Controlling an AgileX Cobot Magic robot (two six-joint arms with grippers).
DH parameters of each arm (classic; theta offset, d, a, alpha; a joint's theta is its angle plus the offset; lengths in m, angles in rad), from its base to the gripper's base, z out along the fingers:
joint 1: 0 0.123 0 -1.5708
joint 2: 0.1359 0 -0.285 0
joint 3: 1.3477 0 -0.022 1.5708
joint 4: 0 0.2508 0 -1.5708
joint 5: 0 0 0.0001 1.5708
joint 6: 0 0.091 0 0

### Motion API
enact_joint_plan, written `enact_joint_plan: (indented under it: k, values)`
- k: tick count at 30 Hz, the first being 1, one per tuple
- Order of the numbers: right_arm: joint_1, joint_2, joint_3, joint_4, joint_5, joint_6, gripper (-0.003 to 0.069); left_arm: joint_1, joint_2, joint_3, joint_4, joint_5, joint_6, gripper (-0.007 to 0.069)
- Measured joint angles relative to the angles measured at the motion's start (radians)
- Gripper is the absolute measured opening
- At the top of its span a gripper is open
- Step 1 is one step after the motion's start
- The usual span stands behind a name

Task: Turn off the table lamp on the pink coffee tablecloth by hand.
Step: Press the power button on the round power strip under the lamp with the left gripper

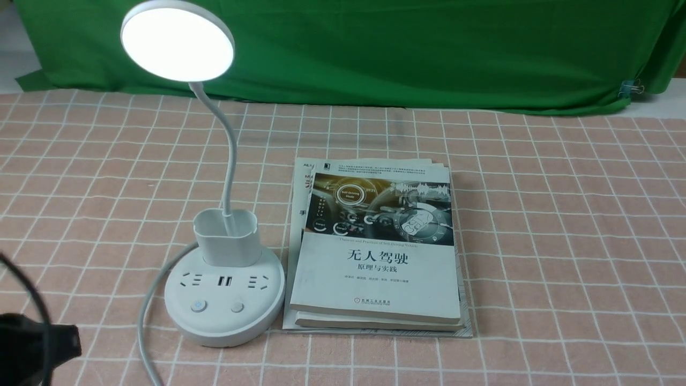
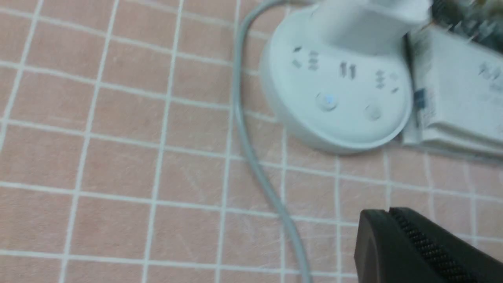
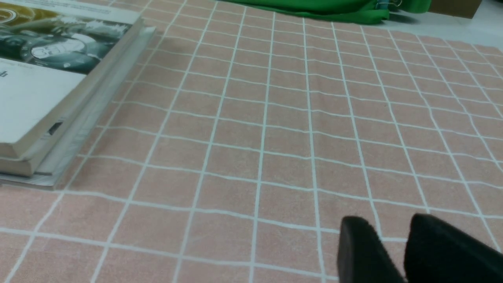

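Seeing table lamp (image 1: 226,241) glowing, standing on pink coffee tablecloth (image 1: 536,241), left side, just beside books (image 1: 375,268). Counting switch-off as undone. Showing left gripper (image 2: 388,211) closed, holding nothing visible, hanging apart from lamp base; showing right gripper (image 3: 387,220) slightly open, gripping nothing. Probably just starting the approach. Leaving: reaching in with left, pressing the right button, probably blue-lit one (image 1: 199,305), confirming dark, backing off.
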Motion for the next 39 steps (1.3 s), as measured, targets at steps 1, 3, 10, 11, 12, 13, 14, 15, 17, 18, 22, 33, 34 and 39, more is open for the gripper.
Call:
enact_joint_plan:
  k: [1,3,10,11,12,13,14,15,17,18,22,33,34,39]
  values:
    - [0.0,0.0,0.0,0.0,0.0,0.0,0.0242,0.0,0.066,-0.034,0.013,0.018,0.019,0.0]
    - [0.0,0.0,0.0,0.0,0.0,0.0,0.0242,-0.003,0.129,-0.066,0.018,0.032,0.03,0.0]
    - [0.0,0.0,0.0,0.0,0.0,0.0,0.0242,-0.226,0.504,-0.249,0.069,0.054,0.061,-0.0008]
    - [0.0,0.0,0.0,0.0,0.0,0.0,0.0242,-0.226,0.511,-0.253,0.07,0.054,0.06,-0.0008]
    - [0.0,0.0,0.0,0.0,0.0,0.0,0.0242,-0.277,0.552,-0.277,0.078,0.056,0.051,-0.0008]
    - [0.0,0.0,0.0,0.0,0.0,0.0,0.0242,-0.313,0.598,-0.302,0.077,0.062,0.046,-0.0008]
    - [0.0,0.0,0.0,0.0,0.0,0.0,0.0242,-0.318,0.605,-0.305,0.077,0.062,0.046,-0.0008]
    - [0.0,0.0,0.0,0.0,0.0,0.0,0.0242,-0.35,0.648,-0.332,0.077,0.066,0.045,-0.0008]
    - [0.0,0.0,0.0,0.0,0.0,0.0,0.0242,-0.379,0.71,-0.37,0.077,0.072,0.044,-0.0008]
    - [0.0,0.0,0.0,0.0,0.0,0.0,0.0242,-0.383,0.739,-0.387,0.077,0.079,0.044,-0.0008]
    - [0.0,0.0,0.0,0.0,0.0,0.0,0.0242,-0.389,0.834,-0.453,0.098,0.096,0.043,-0.0008]
    - [0.0,0.0,0.0,0.0,0.0,0.0,0.0242,-0.389,0.956,-0.563,0.154,0.089,0.045,-0.0008]
    - [0.0,0.0,0.0,0.0,0.0,0.0,0.0242,-0.389,0.963,-0.563,0.154,0.088,0.045,-0.0008]
    - [0.0,0.0,0.0,0.0,0.0,0.0,0.0242,-0.418,0.967,-0.566,0.172,0.112,0.045,-0.0008]
